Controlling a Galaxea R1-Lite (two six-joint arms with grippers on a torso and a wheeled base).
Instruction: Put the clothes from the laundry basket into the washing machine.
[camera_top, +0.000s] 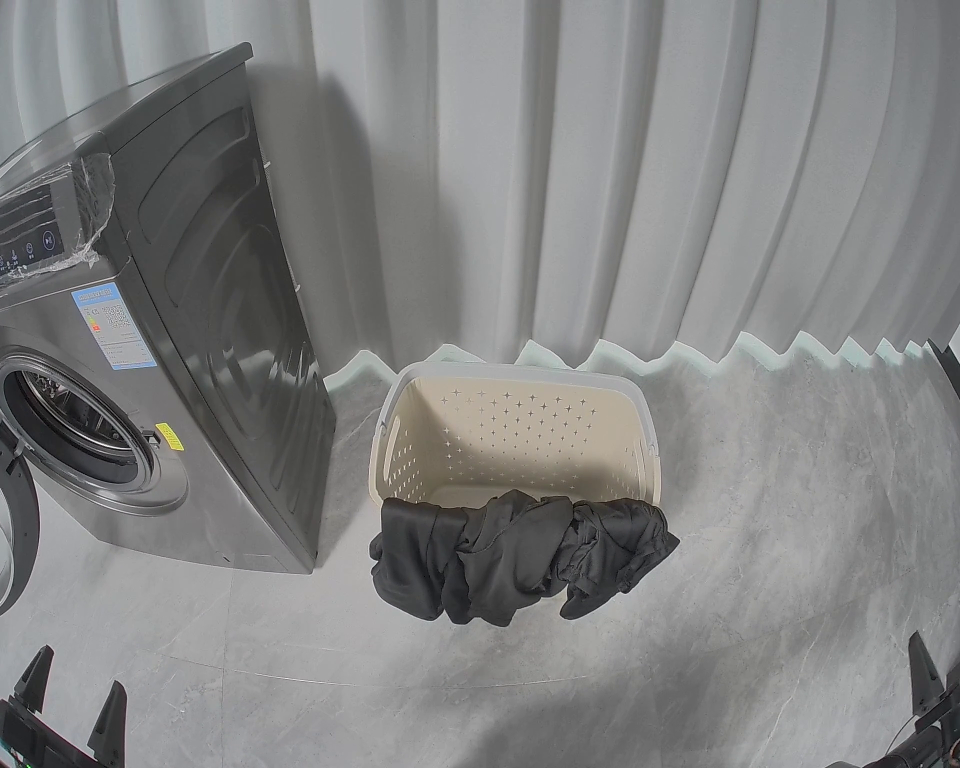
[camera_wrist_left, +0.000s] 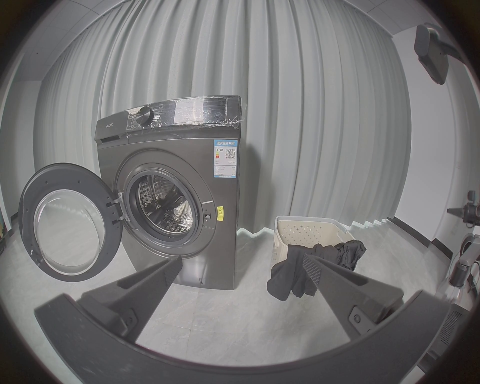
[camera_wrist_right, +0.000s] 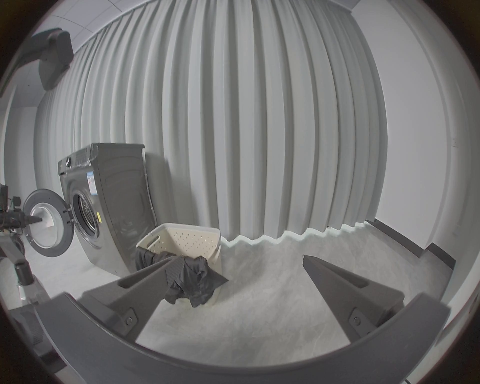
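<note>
Left gripper (camera_wrist_left: 241, 262) and right gripper (camera_wrist_right: 237, 262) are gaping wide, short of the laundry basket (camera_top: 520, 372). Dark clothes (camera_top: 515, 560) are draping over its near rim, hiding it. Beside it, the washing machine (camera_top: 200, 300) is standing open, its door partly cut off.

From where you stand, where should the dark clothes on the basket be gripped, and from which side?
Grip the thick bunched fold in the middle of the dark clothes, coming from above on the near side. They hang over the front rim of the basket toward the robot, so that bunch is exposed and likely easiest to pinch.
</note>
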